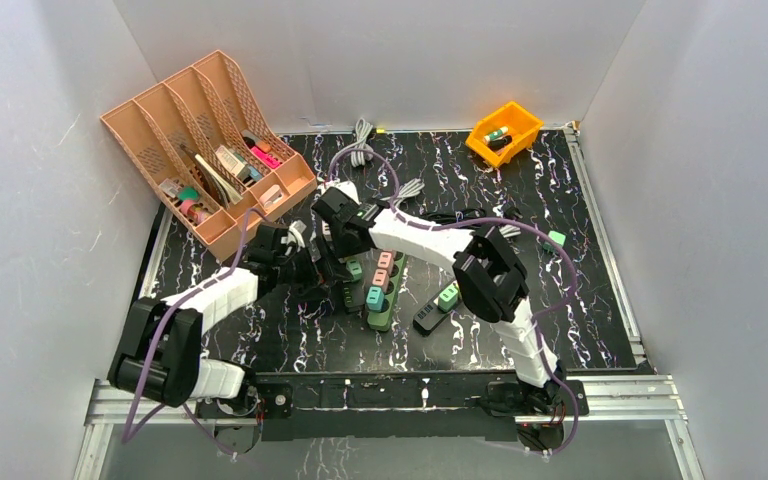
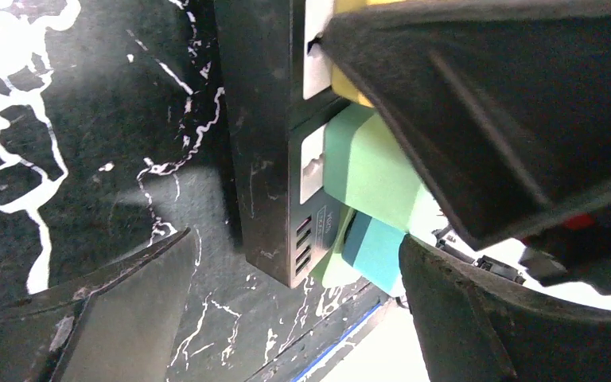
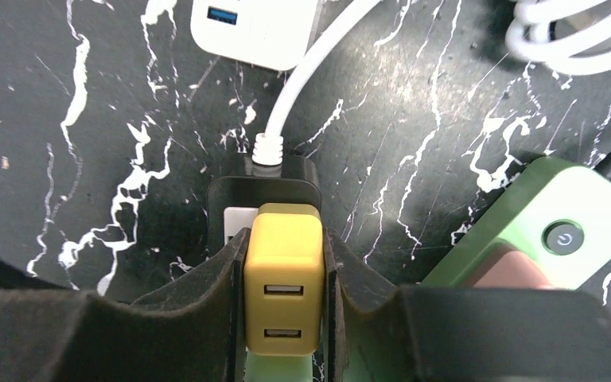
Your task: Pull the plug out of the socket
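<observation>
Yellow plug (image 3: 283, 278) sits in the socket nearest the cord end of the black power strip (image 3: 264, 191). We have the right fingers (image 3: 207, 314) closed on its two flanks, pads flat against the sides, with its two USB ports facing the wrist camera. We judge the grasp made and the pull itself not yet begun, since the plug's body lies against the socket face. The left fingers (image 2: 111, 318) stand wide apart with the other end of the same strip between them; we cannot tell whether they bear on it. The next move, as we read it, calls for a straight draw away from the socket face, with no twist, while the strip is kept down, or the light strip may rise with the plug. Just beside the yellow plug on the strip sits a green plug (image 2: 366, 175), so we have little room on that side and a tilt could knock it. A teal plug (image 2: 374, 251) shows behind it, on which strip we cannot tell. A white cord (image 3: 302, 87) leaves the strip's end and runs off past a white charger (image 3: 254, 28); it could tug the strip. A green power strip (image 3: 557, 231) carrying a pink plug (image 3: 509, 270) lies near on the desk (image 1: 580, 330). An orange file rack (image 1: 210, 150) and a yellow bin (image 1: 505, 130) stand well apart.
</observation>
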